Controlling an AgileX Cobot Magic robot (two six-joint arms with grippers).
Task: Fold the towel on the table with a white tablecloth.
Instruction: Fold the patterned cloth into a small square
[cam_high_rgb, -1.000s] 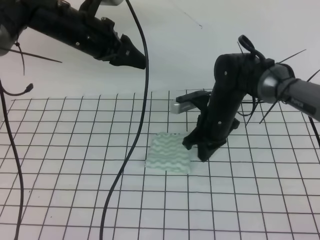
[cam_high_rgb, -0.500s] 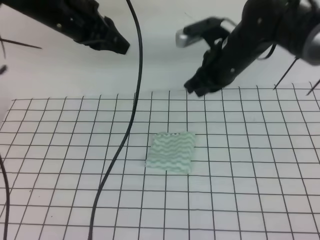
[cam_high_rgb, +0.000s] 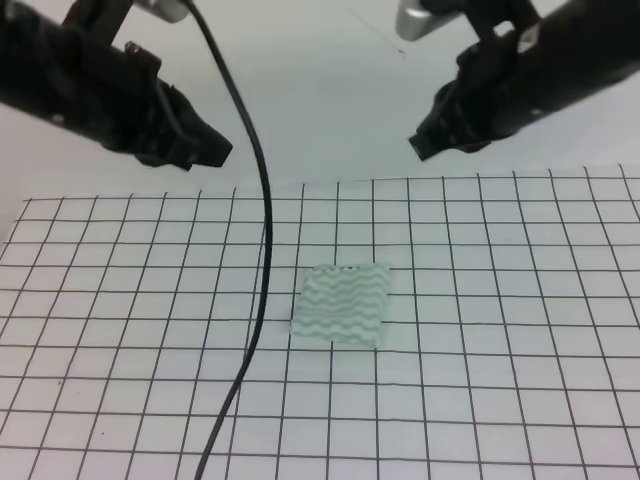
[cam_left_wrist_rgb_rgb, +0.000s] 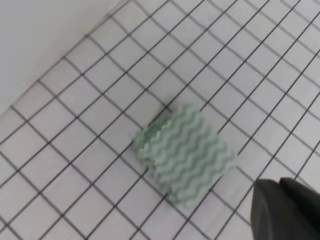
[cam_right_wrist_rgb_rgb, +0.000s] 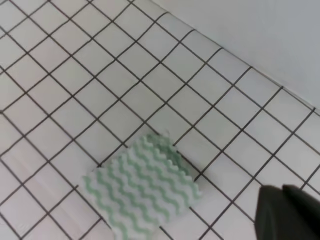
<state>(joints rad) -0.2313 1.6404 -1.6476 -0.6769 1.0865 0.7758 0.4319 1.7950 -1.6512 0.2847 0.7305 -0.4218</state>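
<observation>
Since a second ago we've pulled our right arm up and off the towel; it was down touching the towel's right edge, now it's high above the far edge of the tabletop. Left arm dropped a bit too, towel hasn't budged.

Towel sits about mid-tabletop on the white tablecloth, already a small folded rectangle, flat, wavy stripes up (looks doubled at its far edge in the left wrist view). Long axis runs roughly near-to-far, tilted slightly.

Right end effector hangs up and to the right of the towel, left end effector up and to the left; both well apart from it, holding nothing. From each, the towel lies down and toward the tabletop's near edge. Right looks marginally nearer, close call. Whether either end effector is open or closed we can't tell, only dark tips show in the wrist views.

Our read: folding looks unfinished, left arm coming lower; another fold would mean a descent onto a short edge.
</observation>
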